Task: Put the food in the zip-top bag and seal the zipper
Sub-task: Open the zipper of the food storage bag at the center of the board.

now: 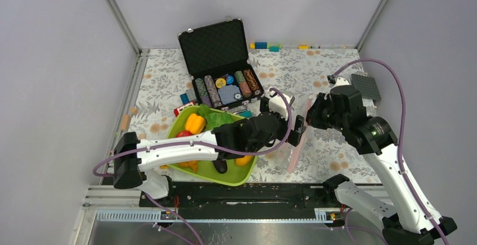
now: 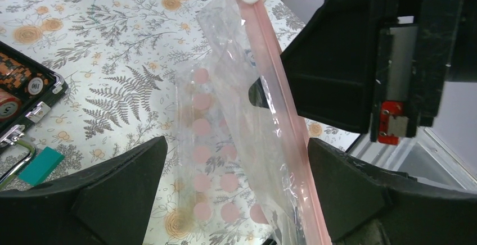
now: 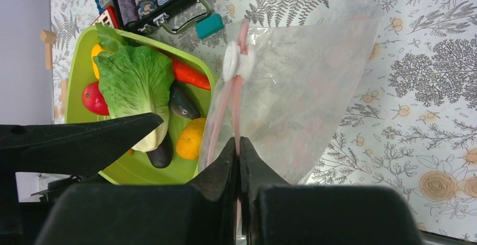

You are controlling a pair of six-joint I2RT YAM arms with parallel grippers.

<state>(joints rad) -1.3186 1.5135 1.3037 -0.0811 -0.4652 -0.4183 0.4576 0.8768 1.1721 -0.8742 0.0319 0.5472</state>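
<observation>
OK, your right gripper [image 3: 239, 145] is pinched on the zipper [image 2: 280, 104], and that strip runs lengthwise between the jaws of your wide-spread left gripper [image 2: 235, 146], so right looks nearer.

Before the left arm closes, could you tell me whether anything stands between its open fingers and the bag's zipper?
Nothing visible does: the zipper runs bare inside the open left gripper.

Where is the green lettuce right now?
The lettuce lies in the lime-green tray, left of centre in the top view. It is beside the yellow pepper, just in front of the open chip case.
</observation>
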